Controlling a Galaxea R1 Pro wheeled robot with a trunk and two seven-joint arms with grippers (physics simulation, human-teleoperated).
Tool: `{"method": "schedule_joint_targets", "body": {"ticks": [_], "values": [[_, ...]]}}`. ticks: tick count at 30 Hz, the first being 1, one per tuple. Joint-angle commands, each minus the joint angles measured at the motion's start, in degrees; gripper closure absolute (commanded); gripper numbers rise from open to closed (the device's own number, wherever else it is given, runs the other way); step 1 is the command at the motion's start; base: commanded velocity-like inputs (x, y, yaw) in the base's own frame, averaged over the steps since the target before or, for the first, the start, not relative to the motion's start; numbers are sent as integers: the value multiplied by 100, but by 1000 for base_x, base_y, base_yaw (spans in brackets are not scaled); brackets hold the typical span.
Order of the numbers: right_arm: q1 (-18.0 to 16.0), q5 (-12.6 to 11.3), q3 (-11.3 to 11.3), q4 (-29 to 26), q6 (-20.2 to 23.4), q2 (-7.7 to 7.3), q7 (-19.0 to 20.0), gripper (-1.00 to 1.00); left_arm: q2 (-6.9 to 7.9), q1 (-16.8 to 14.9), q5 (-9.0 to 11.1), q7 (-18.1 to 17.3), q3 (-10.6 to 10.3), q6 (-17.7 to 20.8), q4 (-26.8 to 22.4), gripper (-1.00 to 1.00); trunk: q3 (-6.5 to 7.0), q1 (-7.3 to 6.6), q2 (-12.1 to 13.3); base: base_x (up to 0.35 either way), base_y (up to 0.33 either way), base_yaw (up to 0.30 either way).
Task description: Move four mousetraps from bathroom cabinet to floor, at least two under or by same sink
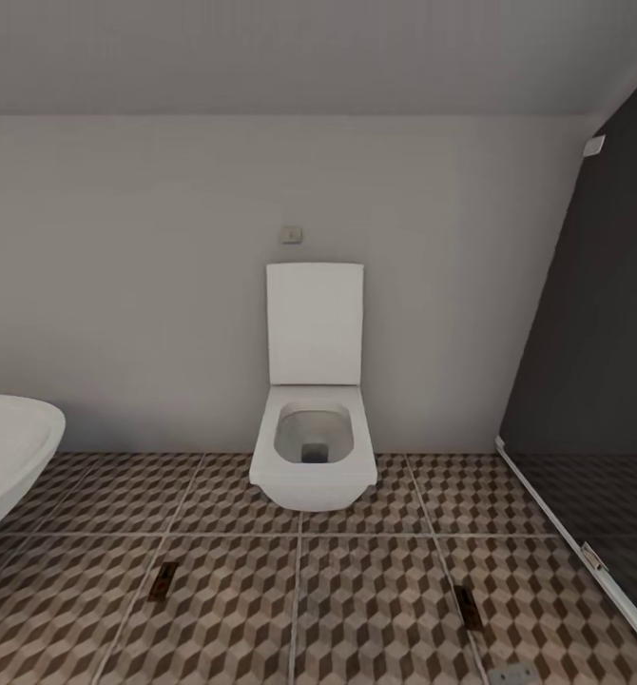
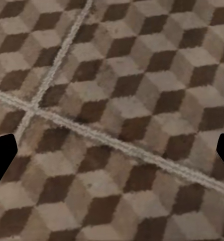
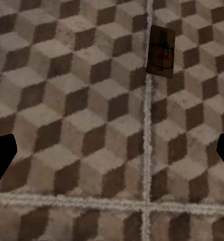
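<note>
L claw (image 2: pixel 112 155), R claw (image 3: pixel 112 155): agape

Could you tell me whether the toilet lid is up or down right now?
Up. The lid stands upright against the wall, and the open bowl of the toilet shows below it.

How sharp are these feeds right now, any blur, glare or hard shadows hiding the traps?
Head view: even, flat light, no glare; two mousetraps small but distinct. Right wrist view: soft and blocky; mousetrap readable, red bit smeared. Left wrist view: blurry bathroom floor tiles, no shadows.
</note>
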Motion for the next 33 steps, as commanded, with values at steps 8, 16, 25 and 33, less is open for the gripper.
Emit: {"method": "schedule_joint_targets", "body": {"ticks": [8,16,25,33], "values": [[-10,12,39,24,-35,0,-10,-100,2,-10,12,-34,45,-35,25,-100,172,-22,8,0,0,0],[-10,12,39,24,-35,0,-10,-100,2,-10,13,-32,45,-35,25,-100,316,-197,329,0,0,0],[-10,12,39,24,-35,0,-10,-100,4,-10,13,-10,45,-35,25,-100,478,-395,690,0,0,0],[-10,12,39,24,-35,0,-10,-100,3,-10,13,-2,45,-35,25,-100,621,-571,1011,0,0,0]]}}
